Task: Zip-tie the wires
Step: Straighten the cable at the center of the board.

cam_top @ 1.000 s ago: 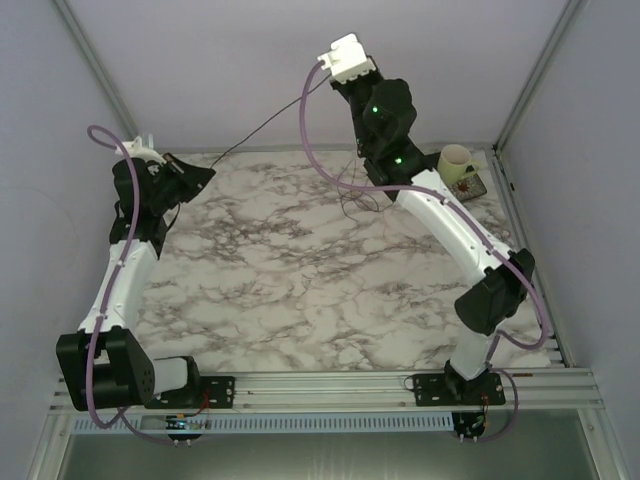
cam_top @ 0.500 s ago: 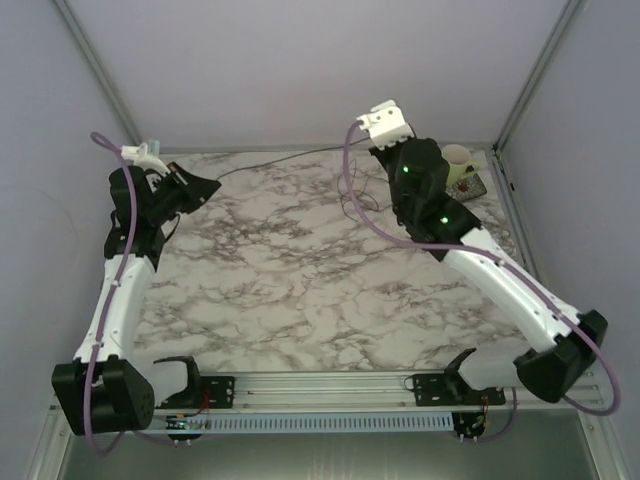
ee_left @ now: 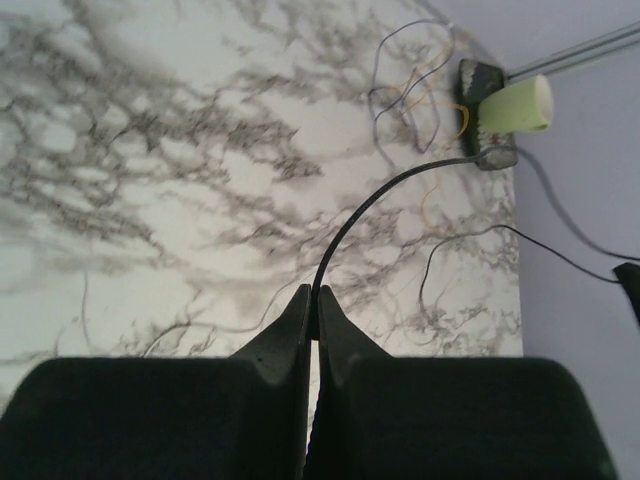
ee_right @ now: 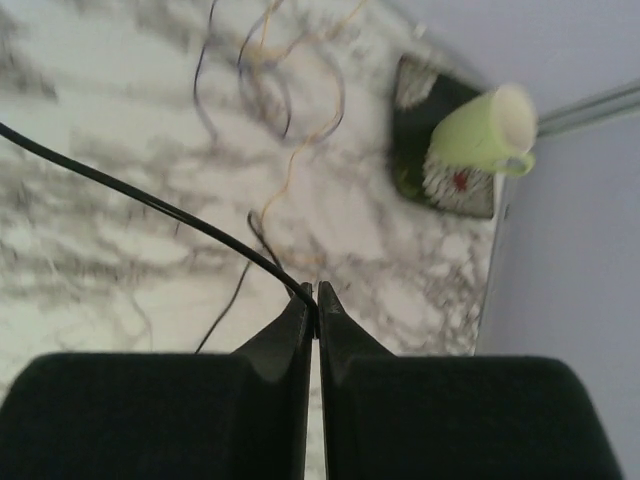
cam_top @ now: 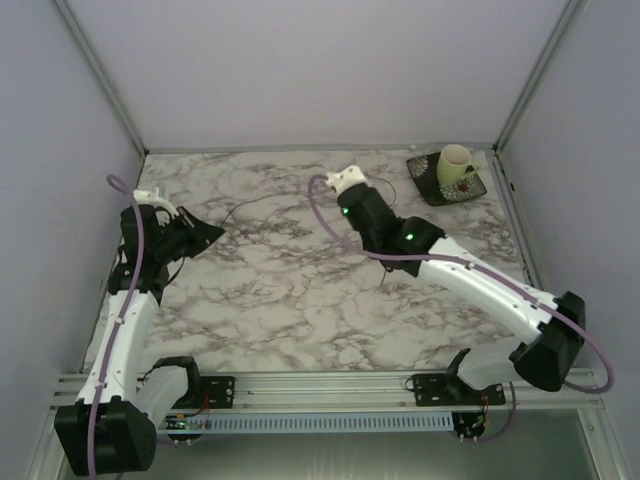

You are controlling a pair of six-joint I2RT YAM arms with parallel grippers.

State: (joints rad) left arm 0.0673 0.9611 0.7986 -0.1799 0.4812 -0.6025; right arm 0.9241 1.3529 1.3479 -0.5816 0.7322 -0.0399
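The wires [ee_left: 415, 90] lie in loose thin purple and orange loops on the marble near the mug, and they also show in the right wrist view [ee_right: 270, 75]. In the top view the right arm covers them. A thin black zip tie [ee_left: 350, 225] arcs up and away from my left gripper [ee_left: 314, 295], which is shut on one end. My right gripper [ee_right: 314, 292] is shut on the other end of the tie [ee_right: 150, 200], which runs off to the upper left. From above, the left gripper [cam_top: 210, 236] sits at the table's left and the right gripper [cam_top: 348, 192] near the middle back.
A pale green mug [cam_top: 457, 164] stands on a dark square coaster [cam_top: 425, 186] at the back right corner. Walls with metal posts close in the table on three sides. Purple cables loop along both arms. A rail [cam_top: 330, 385] runs along the near edge.
The right arm has swung down from high by the back wall to well above the table's middle. The left gripper has moved nearer and lower. The tie between them has gone from taut to slack.
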